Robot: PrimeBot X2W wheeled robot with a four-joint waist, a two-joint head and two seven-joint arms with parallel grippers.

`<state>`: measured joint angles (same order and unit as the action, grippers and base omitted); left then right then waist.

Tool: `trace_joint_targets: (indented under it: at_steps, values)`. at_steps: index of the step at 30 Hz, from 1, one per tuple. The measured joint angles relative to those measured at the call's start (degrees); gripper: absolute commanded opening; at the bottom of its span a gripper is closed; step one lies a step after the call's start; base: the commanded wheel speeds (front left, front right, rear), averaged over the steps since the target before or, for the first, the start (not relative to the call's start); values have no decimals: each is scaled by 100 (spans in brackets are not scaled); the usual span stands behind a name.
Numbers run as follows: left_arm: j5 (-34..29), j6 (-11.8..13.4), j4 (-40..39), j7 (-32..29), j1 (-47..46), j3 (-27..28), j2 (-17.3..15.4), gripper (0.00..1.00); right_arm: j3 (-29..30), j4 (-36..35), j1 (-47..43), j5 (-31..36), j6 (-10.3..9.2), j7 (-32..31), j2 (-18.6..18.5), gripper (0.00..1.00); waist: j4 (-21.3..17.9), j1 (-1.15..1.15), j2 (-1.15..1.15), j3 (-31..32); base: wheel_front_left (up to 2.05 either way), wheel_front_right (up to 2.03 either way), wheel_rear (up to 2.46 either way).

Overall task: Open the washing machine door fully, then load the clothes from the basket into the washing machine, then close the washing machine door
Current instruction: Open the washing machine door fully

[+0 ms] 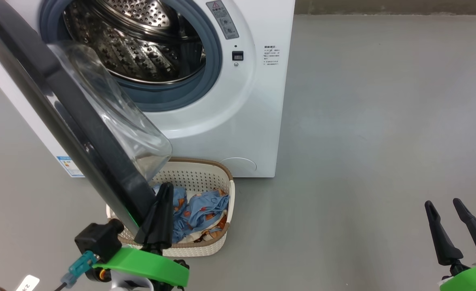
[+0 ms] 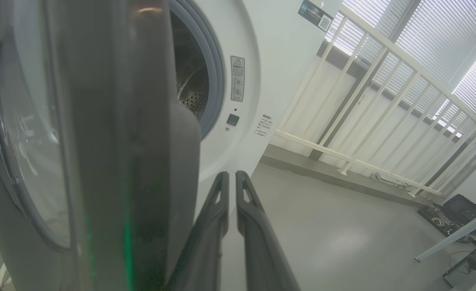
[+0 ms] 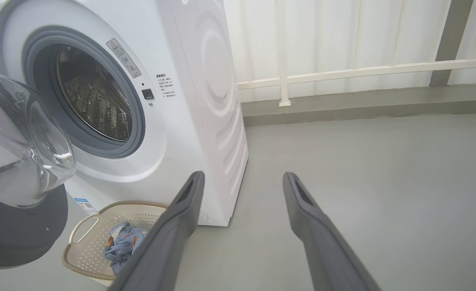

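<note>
You have bare grey floor (image 1: 363,121) running to a white railing (image 3: 343,72). The washing machine (image 1: 254,101) stands far left, the washing machine door (image 1: 80,121) open above the basket (image 1: 197,173) of clothes (image 1: 203,210). Your left gripper (image 1: 164,189), clenched on nothing, sits by the door's near edge. Your right gripper (image 1: 443,203) hangs spread wide, near right.

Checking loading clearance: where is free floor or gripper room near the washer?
Bare grey floor right of the white front-loading washing machine and cream perforated basket, up to the open right gripper. Crowded: the glossy black round door overhangs the basket's left, shut left gripper beside its edge.
</note>
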<state>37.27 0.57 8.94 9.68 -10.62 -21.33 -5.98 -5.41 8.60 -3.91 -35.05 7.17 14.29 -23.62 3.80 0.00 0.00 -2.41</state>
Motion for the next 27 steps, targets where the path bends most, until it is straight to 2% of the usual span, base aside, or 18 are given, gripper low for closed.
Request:
trace_joint_targets:
  at_steps: [27]
  values:
    - [102, 100, 102, 91, 66, 97, -119, 0, 20, -68, -14, 38, 0, 0, -12, 100, 303, 0, 0, 70, 0, 0, 0]
